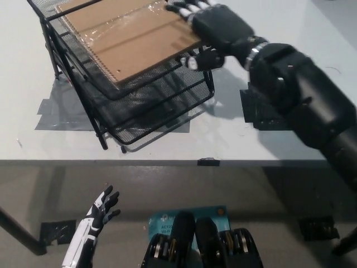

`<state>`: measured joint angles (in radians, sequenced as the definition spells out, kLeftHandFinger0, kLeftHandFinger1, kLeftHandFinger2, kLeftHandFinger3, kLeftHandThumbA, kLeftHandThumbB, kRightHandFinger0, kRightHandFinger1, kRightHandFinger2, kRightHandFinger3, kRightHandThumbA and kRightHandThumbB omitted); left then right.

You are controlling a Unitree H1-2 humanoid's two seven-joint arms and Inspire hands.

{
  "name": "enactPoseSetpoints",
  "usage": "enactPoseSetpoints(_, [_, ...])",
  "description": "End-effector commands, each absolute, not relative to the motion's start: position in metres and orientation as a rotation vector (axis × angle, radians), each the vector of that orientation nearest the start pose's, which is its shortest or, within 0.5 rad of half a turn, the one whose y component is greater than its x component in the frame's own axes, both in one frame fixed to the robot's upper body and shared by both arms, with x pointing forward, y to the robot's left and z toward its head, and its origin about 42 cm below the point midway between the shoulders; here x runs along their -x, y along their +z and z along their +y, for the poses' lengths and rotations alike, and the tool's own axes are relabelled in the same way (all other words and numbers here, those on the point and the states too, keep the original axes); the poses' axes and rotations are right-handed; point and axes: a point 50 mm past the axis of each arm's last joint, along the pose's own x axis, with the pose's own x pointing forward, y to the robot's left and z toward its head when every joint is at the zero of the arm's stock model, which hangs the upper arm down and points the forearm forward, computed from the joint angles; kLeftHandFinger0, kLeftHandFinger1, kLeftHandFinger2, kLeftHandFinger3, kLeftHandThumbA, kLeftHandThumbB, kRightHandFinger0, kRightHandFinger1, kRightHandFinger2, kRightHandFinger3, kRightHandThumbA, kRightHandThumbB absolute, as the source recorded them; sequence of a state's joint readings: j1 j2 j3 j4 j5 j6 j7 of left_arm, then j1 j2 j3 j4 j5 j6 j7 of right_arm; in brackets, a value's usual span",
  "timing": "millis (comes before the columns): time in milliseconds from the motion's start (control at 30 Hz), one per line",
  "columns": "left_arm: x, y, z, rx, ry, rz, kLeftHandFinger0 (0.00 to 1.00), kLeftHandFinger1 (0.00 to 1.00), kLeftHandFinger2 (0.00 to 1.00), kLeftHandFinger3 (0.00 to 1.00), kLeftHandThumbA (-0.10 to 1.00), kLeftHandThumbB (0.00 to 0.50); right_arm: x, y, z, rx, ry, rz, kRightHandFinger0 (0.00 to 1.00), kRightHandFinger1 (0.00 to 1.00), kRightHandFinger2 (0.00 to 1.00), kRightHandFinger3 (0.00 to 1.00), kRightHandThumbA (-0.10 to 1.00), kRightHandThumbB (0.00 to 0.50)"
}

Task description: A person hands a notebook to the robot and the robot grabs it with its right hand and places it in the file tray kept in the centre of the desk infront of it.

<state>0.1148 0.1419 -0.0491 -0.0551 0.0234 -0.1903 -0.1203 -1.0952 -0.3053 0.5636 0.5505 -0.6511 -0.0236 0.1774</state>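
Note:
The brown spiral notebook (131,36) lies flat in the top level of the black wire-mesh file tray (150,109) at the desk's upper left. My black right hand (217,28) is at the notebook's right edge. Its fingertips (181,8) rest over the far right corner, and the thumb curls beside the tray's right rim. The fingers are spread and not clamped on the cover. My white left hand (100,211) rests low at the lower left, below the desk's front edge, fingers apart and empty.
Grey tape patches (58,114) lie on the white desk under and left of the tray. Black tape (262,114) marks the desk beneath my right forearm. The desk's front edge (167,162) runs across the middle, with floor below it.

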Motion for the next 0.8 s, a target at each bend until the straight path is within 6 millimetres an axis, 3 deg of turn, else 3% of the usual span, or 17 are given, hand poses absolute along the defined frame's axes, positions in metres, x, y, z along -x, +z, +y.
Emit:
enactPoseSetpoints(0, [-0.257, 0.118, 0.246, -0.206, -0.191, -0.211, 0.93, 1.0, 1.0, 1.0, 1.0, 0.05, -0.303, 0.632, -0.209, 1.158, 1.238, -0.545, 1.0, 1.0, 1.0, 1.0, 0.69, 0.5])
enactPoseSetpoints(200, [-0.259, 0.118, 0.246, -0.209, -0.186, -0.213, 0.92, 1.0, 1.0, 1.0, 1.0, 0.043, -0.271, 0.623, -0.238, 1.198, 1.198, -0.528, 1.0, 1.0, 1.0, 1.0, 0.68, 0.5])
enactPoseSetpoints(367, [-0.259, 0.118, 0.246, -0.204, -0.187, -0.209, 0.92, 1.0, 1.0, 1.0, 1.0, 0.049, -0.233, 0.609, -0.266, 1.149, 1.016, -0.641, 1.0, 1.0, 1.0, 1.0, 0.75, 0.5])
enactPoseSetpoints(400, [-0.259, 0.118, 0.246, -0.203, -0.189, -0.211, 0.92, 1.0, 1.0, 1.0, 1.0, 0.038, -0.223, 0.602, -0.272, 1.11, 0.981, -0.656, 1.0, 1.0, 1.0, 1.0, 0.85, 0.5])
enactPoseSetpoints(500, [-0.261, 0.119, 0.246, -0.203, -0.193, -0.215, 0.93, 1.0, 1.0, 1.0, 1.0, 0.047, -0.194, 0.582, -0.28, 0.99, 0.894, -0.744, 1.0, 1.0, 1.0, 1.0, 0.91, 0.5])
enactPoseSetpoints(533, [-0.261, 0.119, 0.246, -0.2, -0.192, -0.214, 0.93, 1.0, 1.0, 1.0, 1.0, 0.048, -0.188, 0.57, -0.281, 0.936, 0.863, -0.809, 1.0, 1.0, 1.0, 1.0, 0.97, 0.5])
enactPoseSetpoints(567, [-0.261, 0.119, 0.247, -0.201, -0.19, -0.211, 0.93, 1.0, 1.0, 1.0, 1.0, 0.048, -0.182, 0.533, -0.287, 0.78, 0.744, -1.051, 1.0, 1.0, 1.0, 1.0, 1.0, 0.363])
enactPoseSetpoints(633, [-0.261, 0.119, 0.247, -0.202, -0.189, -0.21, 0.93, 1.0, 1.0, 1.0, 1.0, 0.047, -0.178, 0.507, -0.295, 0.64, 0.675, -1.167, 1.0, 1.0, 1.0, 1.0, 0.97, 0.34])
enactPoseSetpoints(667, [-0.261, 0.119, 0.247, -0.203, -0.189, -0.212, 0.93, 1.0, 1.0, 1.0, 1.0, 0.046, -0.177, 0.484, -0.299, 0.556, 0.677, -1.18, 1.0, 1.0, 1.0, 1.0, 1.0, 0.311])
enactPoseSetpoints(700, [-0.263, 0.12, 0.247, -0.207, -0.19, -0.215, 0.93, 1.0, 1.0, 1.0, 1.0, 0.045, -0.172, 0.449, -0.304, 0.485, 0.661, -1.159, 1.0, 1.0, 1.0, 1.0, 1.0, 0.348])
enactPoseSetpoints(733, [-0.263, 0.12, 0.247, -0.208, -0.19, -0.215, 0.93, 1.0, 1.0, 1.0, 1.0, 0.044, -0.171, 0.427, -0.302, 0.496, 0.636, -1.121, 1.0, 1.0, 1.0, 1.0, 1.0, 0.373])
enactPoseSetpoints(767, [-0.262, 0.118, 0.246, -0.204, -0.191, -0.214, 0.92, 1.0, 1.0, 1.0, 1.0, 0.043, -0.175, 0.421, -0.298, 0.523, 0.636, -1.102, 1.0, 1.0, 1.0, 1.0, 1.0, 0.388])
